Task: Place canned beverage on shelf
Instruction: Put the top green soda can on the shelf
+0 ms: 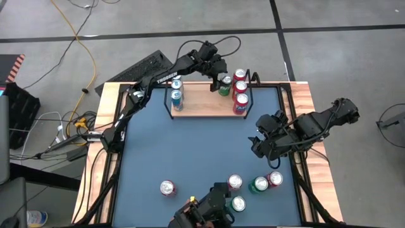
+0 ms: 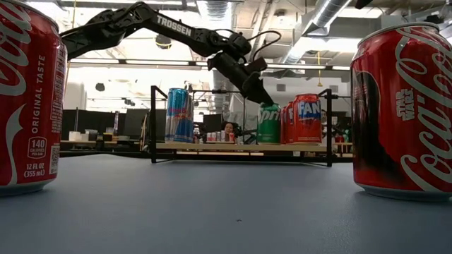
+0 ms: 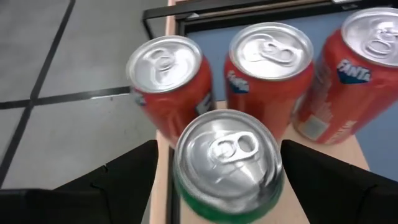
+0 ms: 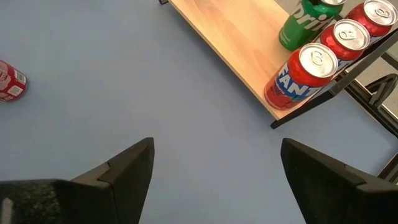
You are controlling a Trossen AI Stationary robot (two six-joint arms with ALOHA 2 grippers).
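High view: left gripper (image 1: 223, 80) seen over the shelf (image 1: 201, 100), right above the green can (image 1: 225, 87) standing at roughly two o'clock on the board, just beside three red cans (image 1: 240, 88) at the shelf's three o'clock end. Three blue cans (image 1: 176, 94) parked at the nine o'clock end. Right gripper (image 1: 264, 147) waiting over the tabletop (image 1: 190, 152), toward four o'clock from the shelf; spare cans (image 1: 256, 184) left near six o'clock.

Low view: left arm reaching down onto the green can's (image 2: 268, 123) top, can upright on the wooden board, red cans touching or nearly so at its side.

Left wrist view: fingers (image 3: 124, 180) spread either side of the green can (image 3: 227, 163), rim dead centre between them, long axis pointing straight up at the camera. Whether pads pressed against the wall or cleared it: could not be told. Probably a release or a straight lift next, left arm plainly the nearer.

Right wrist view: fingers (image 4: 134, 165) splayed apart, nothing held, aimed at bare blue tabletop, the shelf beyond.
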